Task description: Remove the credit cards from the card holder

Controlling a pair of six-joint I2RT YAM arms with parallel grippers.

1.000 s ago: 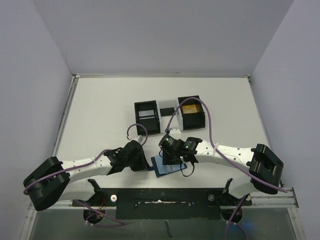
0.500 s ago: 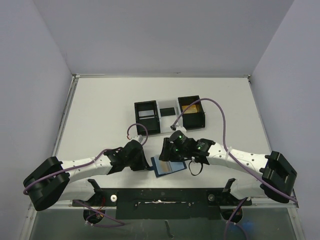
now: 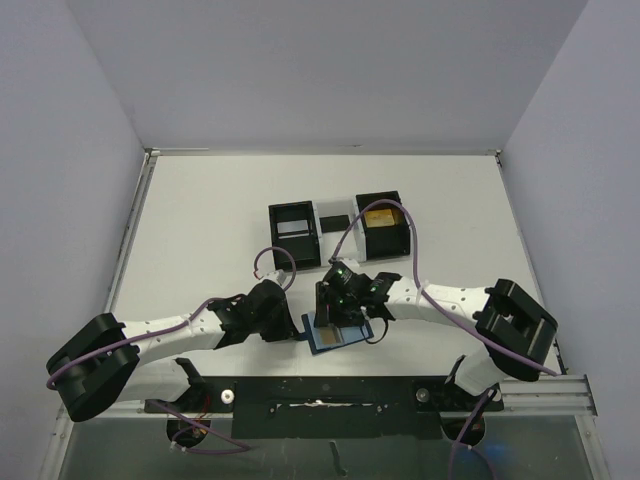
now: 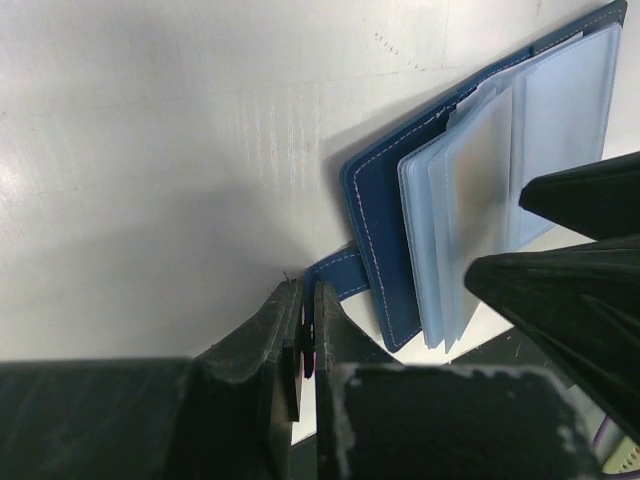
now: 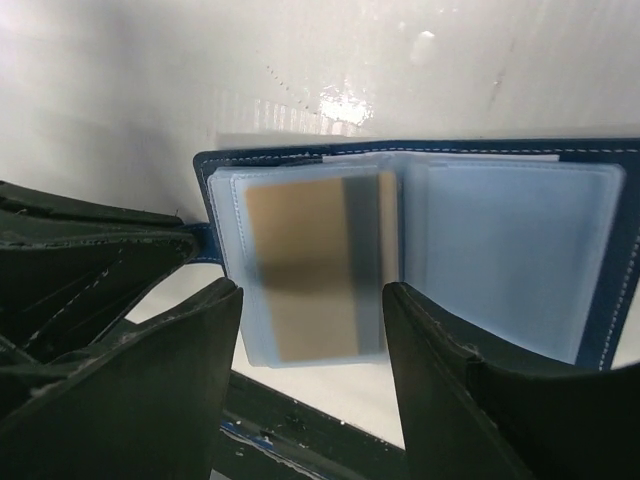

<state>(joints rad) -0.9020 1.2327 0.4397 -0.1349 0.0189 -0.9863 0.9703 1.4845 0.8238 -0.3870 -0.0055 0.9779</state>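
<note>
Left gripper: jaws pressed together at the closure tab of the card holder, seemingly pinching it so the holder cannot slide
Card holder: lies open on the table near the front edge, between the two wrists, with its clear sleeves fanned out
Right gripper: jaws well apart and empty, straddling the sleeve that holds the gold card, apparently lined up to pinch it
Gold card: inside its sleeve, not yet drawn out
Surface: plain white tabletop, with black boxes well beyond the holder
Room: bare pale walls on three sides
</note>
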